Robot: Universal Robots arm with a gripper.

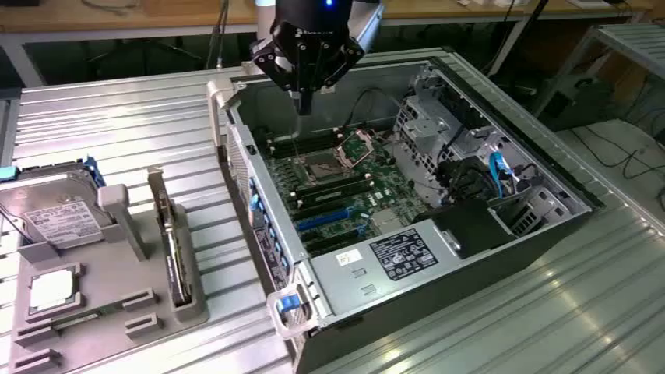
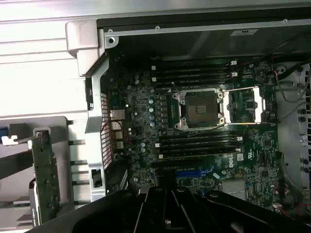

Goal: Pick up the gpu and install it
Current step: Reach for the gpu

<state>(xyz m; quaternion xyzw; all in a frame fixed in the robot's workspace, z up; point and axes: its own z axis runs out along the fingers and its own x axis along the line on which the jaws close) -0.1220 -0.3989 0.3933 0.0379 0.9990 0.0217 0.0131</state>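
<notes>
Gripper (image 1: pixel 304 105) (image 2: pixel 164 206): hangs over the far end of the open computer case (image 1: pixel 473 292), above the case's inside and clear of it. Fingers drawn together into one narrow tip, nothing gripped.

Gpu (image 1: pixel 170 251) (image 2: pixel 45 180): stands on edge in a slot of the grey holder (image 1: pixel 109 315), along the holder's edge facing the case. Well apart from the gripper, untouched. Silvery bracket end visible in the wrist view.

Holder: sits on the slatted metal table (image 1: pixel 582 312), by the table's edge at the exterior view's left. Also carries a hard drive (image 1: pixel 58 214) at its far end and a square silvery chip (image 1: pixel 52 290) nearer the front edge.

Case: lies on its side, open face up, just beside the holder.

Motherboard (image 1: pixel 338 191) (image 2: pixel 141 121): covers the case floor; processor socket (image 2: pixel 200 109) open, blue slots (image 1: pixel 327 222) (image 2: pixel 194 172) unoccupied.
</notes>
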